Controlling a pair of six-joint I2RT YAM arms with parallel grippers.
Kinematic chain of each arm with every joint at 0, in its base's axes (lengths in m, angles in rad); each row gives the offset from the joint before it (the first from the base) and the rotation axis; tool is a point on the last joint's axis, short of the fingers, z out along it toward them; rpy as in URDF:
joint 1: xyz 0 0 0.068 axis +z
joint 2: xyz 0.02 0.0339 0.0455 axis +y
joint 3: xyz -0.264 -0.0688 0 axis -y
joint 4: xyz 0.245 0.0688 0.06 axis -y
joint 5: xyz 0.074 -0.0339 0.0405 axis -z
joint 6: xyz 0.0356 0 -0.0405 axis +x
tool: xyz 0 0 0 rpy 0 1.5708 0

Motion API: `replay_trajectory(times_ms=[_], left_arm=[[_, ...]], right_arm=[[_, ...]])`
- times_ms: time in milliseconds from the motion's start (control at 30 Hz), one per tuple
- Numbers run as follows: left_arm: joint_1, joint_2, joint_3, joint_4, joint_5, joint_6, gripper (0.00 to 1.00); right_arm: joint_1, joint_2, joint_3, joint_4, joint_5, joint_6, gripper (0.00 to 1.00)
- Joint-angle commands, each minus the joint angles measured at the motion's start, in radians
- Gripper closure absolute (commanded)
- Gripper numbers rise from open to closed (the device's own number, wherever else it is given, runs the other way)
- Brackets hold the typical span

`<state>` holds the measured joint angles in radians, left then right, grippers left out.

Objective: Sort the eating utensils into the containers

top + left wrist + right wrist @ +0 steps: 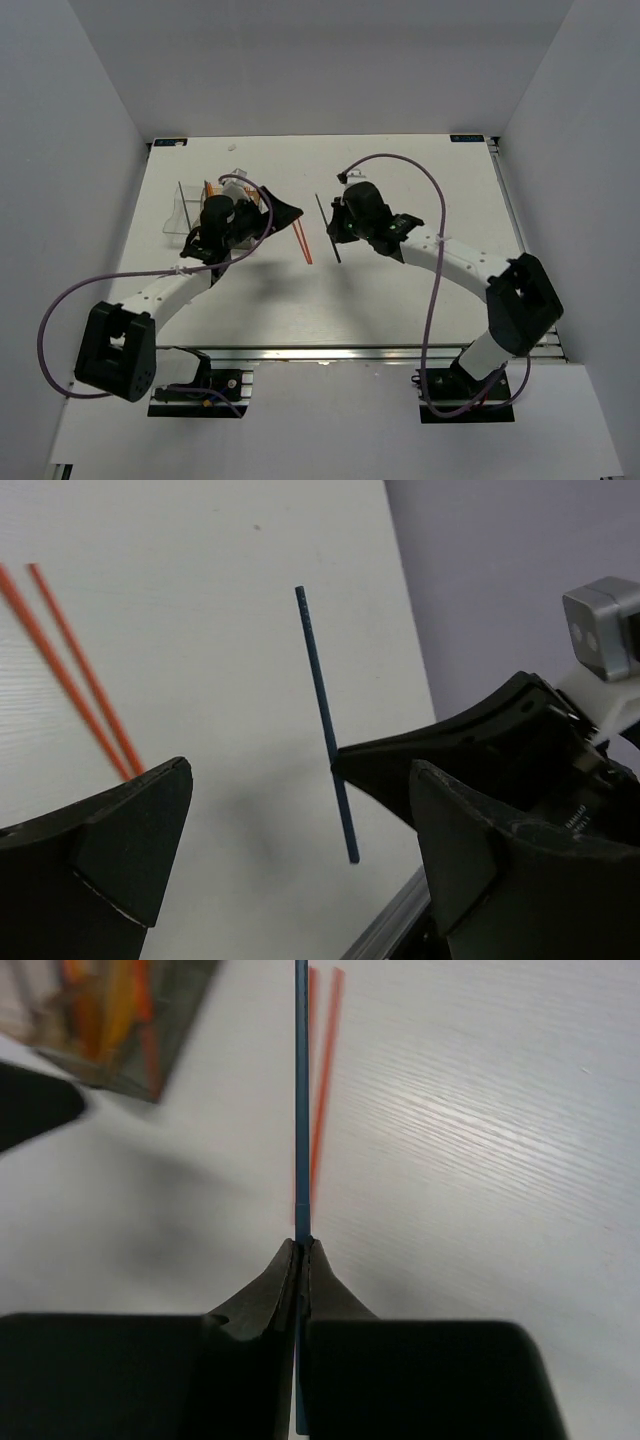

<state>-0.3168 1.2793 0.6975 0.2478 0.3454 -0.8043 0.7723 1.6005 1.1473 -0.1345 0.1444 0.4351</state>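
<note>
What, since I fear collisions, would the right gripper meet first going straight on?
Likely the two thin orange plastic sticks lying ahead of the right gripper and its dark blue stick; height unclear.

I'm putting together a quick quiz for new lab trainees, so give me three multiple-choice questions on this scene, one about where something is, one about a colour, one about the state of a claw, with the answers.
1. Where do the two orange sticks lie?
A. on the table, between the arms
B. inside a bin
C. on an arm's base

2. What colour is the stick held by the right claw?
A. orange
B. white
C. dark blue

3. What state is the left claw in?
A. shut on a fork
B. open, holding nothing
C. shut on a knife

Answers:
1 A: the top view shows them flat on the white surface between the arms.
2 C: the right wrist view shows a dark blue stick pinched between closed fingers.
3 B: the left wrist view shows its fingers wide apart, gripping nothing.
</note>
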Motion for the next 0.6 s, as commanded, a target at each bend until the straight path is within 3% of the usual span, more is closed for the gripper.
replay_trajectory(times_ms=[0, 133, 233, 267, 367, 400, 467, 500, 567], left_arm=[[-0.068, 0.046, 0.034, 0.214, 0.024, -0.104, 0.02], [-0.094, 0.089, 0.069, 0.189, -0.005, -0.096, 0.03], [-0.096, 0.107, 0.069, 0.186, -0.013, -0.098, 0.11], [-0.096, 0.112, 0.071, 0.183, -0.016, -0.101, 0.24], [-0.097, 0.133, 0.074, 0.194, 0.006, -0.111, 0.41], [-0.097, 0.138, 0.080, 0.196, 0.007, -0.113, 0.58], [-0.097, 0.149, 0.092, 0.170, 0.007, -0.102, 0.71], [-0.097, 0.152, 0.111, 0.156, 0.009, -0.082, 0.91], [-0.097, 0.158, 0.131, 0.098, 0.001, -0.058, 1.00]], right_arm=[[0.004, -0.068, -0.053, 0.174, -0.205, 0.020, 1.00], [0.004, -0.120, -0.083, 0.246, -0.272, 0.063, 1.00], [0.008, -0.123, -0.077, 0.260, -0.301, 0.073, 1.00], [0.010, -0.123, -0.075, 0.265, -0.302, 0.073, 1.00], [0.013, -0.111, -0.058, 0.273, -0.312, 0.074, 1.00], [0.012, -0.105, -0.052, 0.271, -0.316, 0.074, 1.00], [0.013, -0.094, -0.043, 0.279, -0.327, 0.080, 1.00], [0.013, -0.093, -0.043, 0.291, -0.328, 0.083, 1.00], [0.013, -0.094, -0.046, 0.302, -0.330, 0.088, 1.00]])
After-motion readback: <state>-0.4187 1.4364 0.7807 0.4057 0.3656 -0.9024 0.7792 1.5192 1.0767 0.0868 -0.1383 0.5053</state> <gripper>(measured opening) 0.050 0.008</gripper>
